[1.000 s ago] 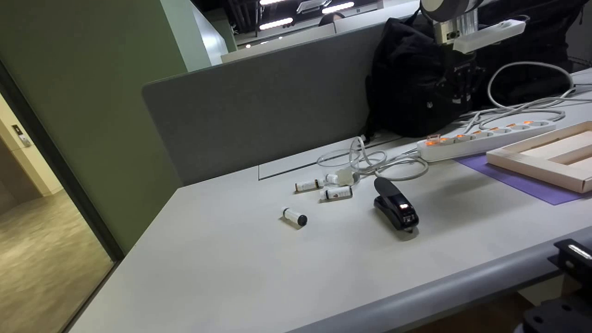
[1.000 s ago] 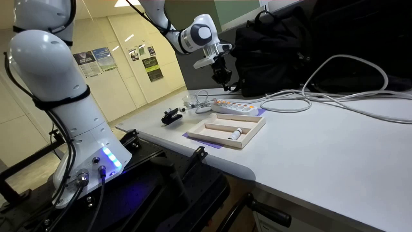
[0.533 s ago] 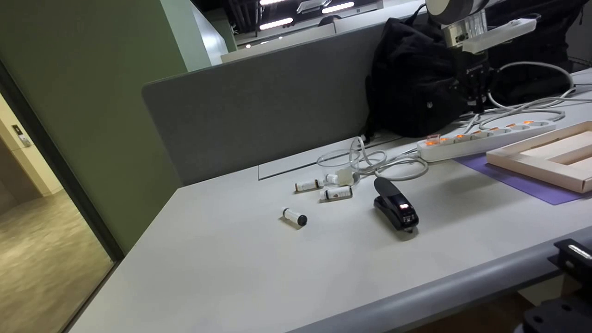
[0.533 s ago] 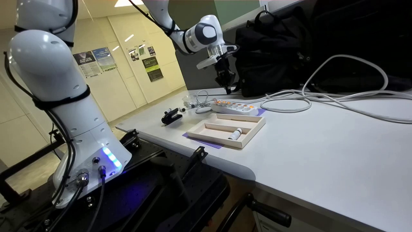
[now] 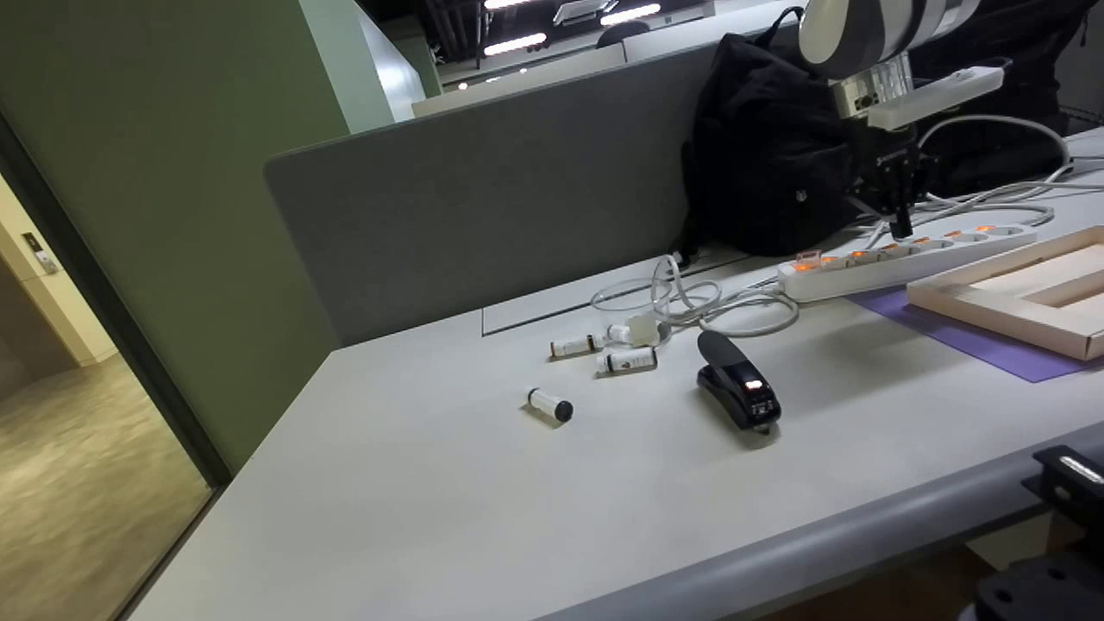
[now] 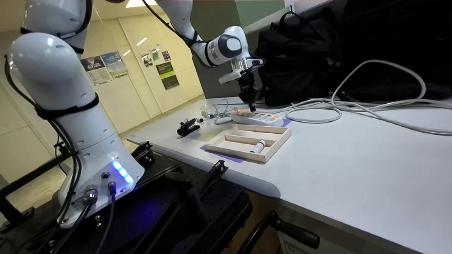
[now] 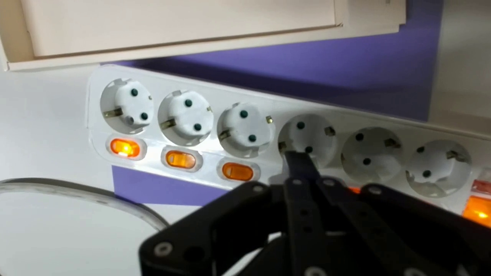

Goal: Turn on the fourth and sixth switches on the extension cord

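Observation:
The extension cord [image 5: 862, 278] is a white power strip lying on the table, also in an exterior view [image 6: 259, 120] and the wrist view [image 7: 275, 105]. In the wrist view, orange switches run along its near edge: the leftmost switch [image 7: 124, 147] glows brightly, two more [image 7: 180, 159] [image 7: 238, 171] look dimmer. A lit orange switch [image 7: 477, 211] shows at the far right edge. My gripper [image 7: 301, 159] is shut and empty, pointing down over the strip's middle, hiding switches there. It also shows in both exterior views [image 5: 901, 228] [image 6: 252, 108]. Whether the tip touches the strip I cannot tell.
A wooden tray [image 6: 286, 135] on a purple sheet [image 5: 966, 336] lies beside the strip. A black backpack [image 5: 768, 164] stands close behind the gripper. Loose white cables [image 6: 314, 120] lie around. A black stapler-like object [image 5: 737, 384] and small bottles [image 5: 628, 360] lie farther off.
The gripper has come down from in front of the backpack to just over the strip's middle, moving right and down in both exterior views. The strip and other objects have not moved.

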{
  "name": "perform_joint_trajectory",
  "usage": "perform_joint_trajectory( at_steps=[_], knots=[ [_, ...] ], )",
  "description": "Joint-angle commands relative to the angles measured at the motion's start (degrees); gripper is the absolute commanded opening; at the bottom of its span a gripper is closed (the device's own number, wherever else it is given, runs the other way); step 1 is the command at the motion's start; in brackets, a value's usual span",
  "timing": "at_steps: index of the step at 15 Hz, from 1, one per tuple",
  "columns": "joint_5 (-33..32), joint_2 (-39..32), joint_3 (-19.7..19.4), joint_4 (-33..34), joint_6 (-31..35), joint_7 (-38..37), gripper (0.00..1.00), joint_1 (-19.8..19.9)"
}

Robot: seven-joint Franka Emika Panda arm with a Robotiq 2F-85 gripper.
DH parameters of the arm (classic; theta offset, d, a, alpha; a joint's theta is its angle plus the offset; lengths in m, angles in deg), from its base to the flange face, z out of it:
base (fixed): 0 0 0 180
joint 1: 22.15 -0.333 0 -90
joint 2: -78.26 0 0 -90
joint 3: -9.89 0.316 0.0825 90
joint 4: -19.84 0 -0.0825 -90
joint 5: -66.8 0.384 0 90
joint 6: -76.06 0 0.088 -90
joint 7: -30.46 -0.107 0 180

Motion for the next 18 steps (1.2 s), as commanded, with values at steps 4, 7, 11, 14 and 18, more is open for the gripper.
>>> perform_joint_trajectory(
  at_steps=[4, 7, 11, 14, 18],
  knots=[
    [0.85, -2.00, 0.19, -0.07, 8.58, -1.28, 0.00, 0.22],
    [1.15, -2.98, 0.09, -0.03, 10.06, -1.20, 0.00, 0.08],
    [1.06, -3.44, -0.42, -0.14, 9.11, -1.63, 0.00, -0.06],
    [0.57, -3.44, -1.25, -1.66, 10.03, -2.24, 0.00, -0.32],
    [0.82, -3.25, -1.84, -3.05, 11.07, -3.04, 0.00, 0.05]
  ],
)
